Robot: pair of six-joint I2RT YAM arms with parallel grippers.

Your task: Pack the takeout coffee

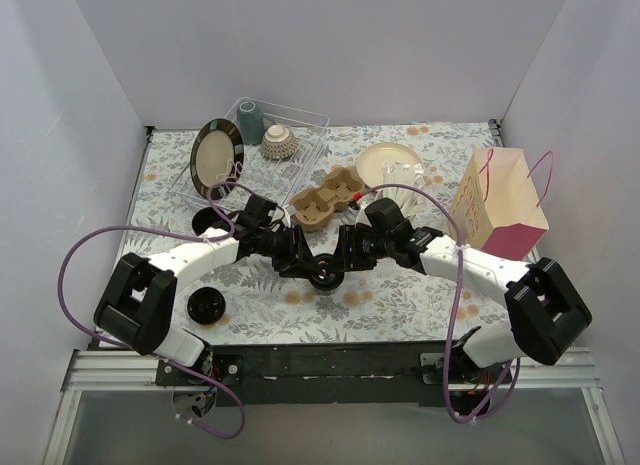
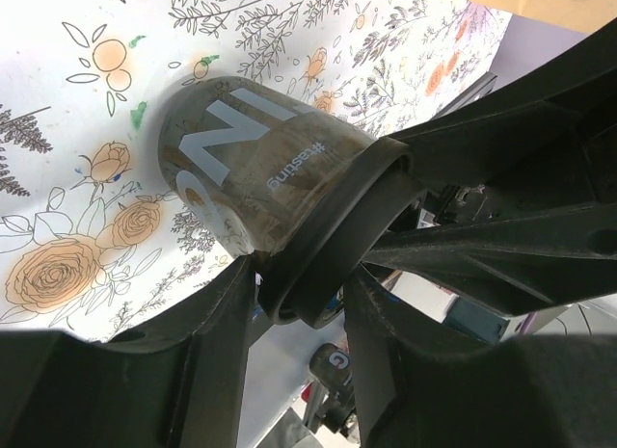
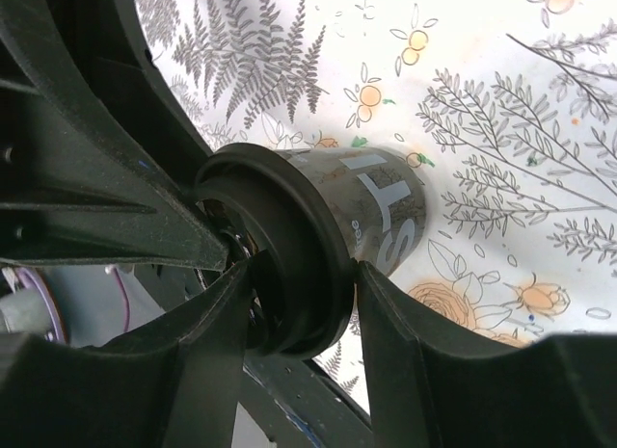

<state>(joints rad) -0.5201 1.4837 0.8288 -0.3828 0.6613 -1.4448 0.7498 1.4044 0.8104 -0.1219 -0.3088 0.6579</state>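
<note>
Over the tabletop, just on the arms' side of the cardboard carrier, my left hand clamps the coffee cup by its lid. My right hand straddles the same lid, and I cannot tell if it grips. I should let one hand carry it, kept level. The cup is upright, lid up, long axis vertical.
</note>
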